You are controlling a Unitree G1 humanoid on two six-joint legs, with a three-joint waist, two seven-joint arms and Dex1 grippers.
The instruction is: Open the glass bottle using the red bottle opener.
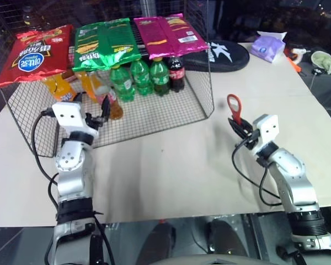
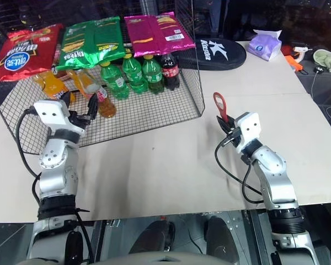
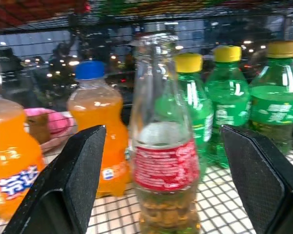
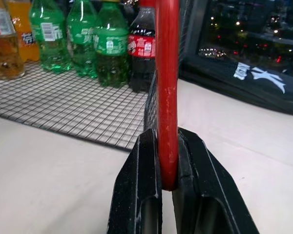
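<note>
- Glass bottle (image 3: 165, 146) stands upright on the wire shelf (image 1: 154, 118), at the near edge of the row of drinks, with orange soda bottles (image 3: 100, 131) to its left and green soda bottles (image 3: 229, 97) to its right and behind.
- Left gripper (image 1: 97, 118) is up at the bottle, jaws spread wide, one black finger (image 3: 75, 180) on either side of the pinkish-red label, with a gap on both sides, so nothing gripped.
- Over on the right, the right gripper (image 4: 168, 185) is pinched tight on the red bottle opener (image 1: 234, 108), handle between the pads, ring head pointing up and away.
- That hand hovers above the beige table (image 1: 171, 176), well apart from the bottle.
- Snack bags (image 1: 107, 41) lie on top of the wire rack.
</note>
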